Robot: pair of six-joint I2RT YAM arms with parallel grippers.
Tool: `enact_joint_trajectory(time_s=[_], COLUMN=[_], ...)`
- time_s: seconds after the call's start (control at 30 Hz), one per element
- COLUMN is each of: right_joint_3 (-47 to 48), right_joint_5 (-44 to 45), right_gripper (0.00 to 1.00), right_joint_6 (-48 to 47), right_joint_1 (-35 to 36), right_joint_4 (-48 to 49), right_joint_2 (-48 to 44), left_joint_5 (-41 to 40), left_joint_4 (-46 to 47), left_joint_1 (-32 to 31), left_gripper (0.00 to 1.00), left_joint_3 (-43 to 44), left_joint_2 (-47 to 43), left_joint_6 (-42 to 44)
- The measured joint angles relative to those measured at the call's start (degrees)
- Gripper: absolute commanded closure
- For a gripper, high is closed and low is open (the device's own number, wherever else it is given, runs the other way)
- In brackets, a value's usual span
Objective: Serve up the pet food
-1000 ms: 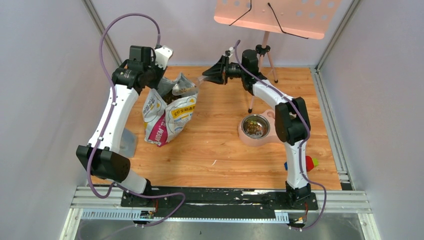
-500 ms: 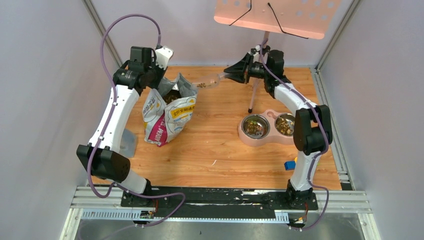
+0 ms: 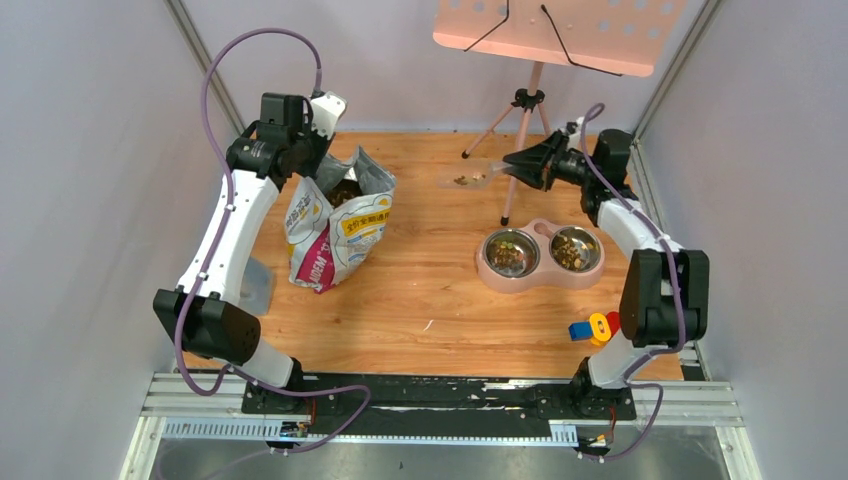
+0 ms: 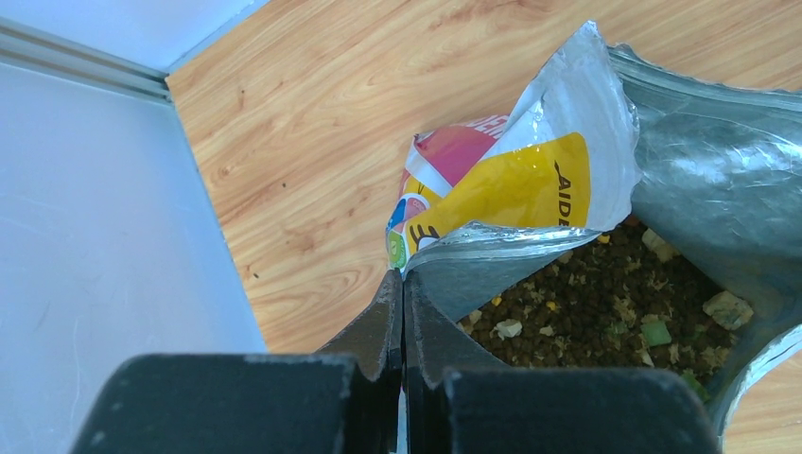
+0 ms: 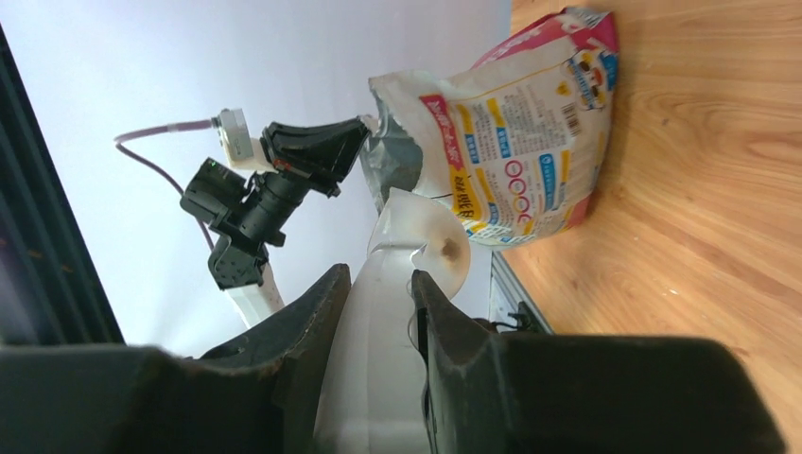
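Kibble [image 3: 462,181] lies in the clear scoop [image 3: 480,176], behind the pink double bowl [image 3: 541,282] and slightly left; the right fingers [image 5: 320,317] pinch its handle, long axis crosswise. Left fingers [image 4: 384,322] clamp the bag's [image 4: 515,184] rim, well left of the bowl.

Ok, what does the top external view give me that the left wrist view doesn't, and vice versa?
Top external only: the right end effector holding the clear scoop with kibble in it, not yet over the pink double bowl, which has food in both cups; also the music stand. Left wrist only: a close look into the open bag at the kibble inside, and the left end effector pinched shut on its foil rim. Both: the bag standing on the wooden table.
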Motion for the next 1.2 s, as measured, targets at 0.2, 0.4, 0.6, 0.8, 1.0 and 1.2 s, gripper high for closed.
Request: enact_joint_trajectory(time_s=[0.2,0.4,0.6,0.8,1.0,1.2], right_joint_3=[-8.4,-15.5,-23.6,-24.9,-22.1,-17.8], right_joint_5=[1.0,0.8,0.3,-3.6,-5.7,-4.1], right_gripper=[1.0,1.0,1.0,1.0,1.0,1.0], right_joint_6=[-2.4,-6.6,-12.5,-24.5,-39.6,-51.8], right_joint_1=[-6.4,-12.6,-23.1,-36.9,-51.5,-58.0], right_joint_4=[-1.7,-6.7,-10.6,-21.3,-34.3,-43.1], right_joint_2=[-6.9,-15.7,-22.8,-24.2,-23.8,-21.3], left_joint_5=[0.0,0.0,0.3,1.1,2.1,3.2], left_joint_4=[-0.1,-0.5,-0.7,-1.9,-2.2,-2.2], left_joint_1=[0.0,0.0,0.0,0.0,0.0,0.1], left_gripper=[1.0,1.0,1.0,1.0,1.0,1.0], left_joint_3=[0.2,1.4,2.4,4.0,4.7,4.7], left_joint_2=[0.1,1.4,2.6,3.7,4.5,4.5], left_joint_6=[0.0,-0.1,-0.2,-1.6,-2.2,-2.1])
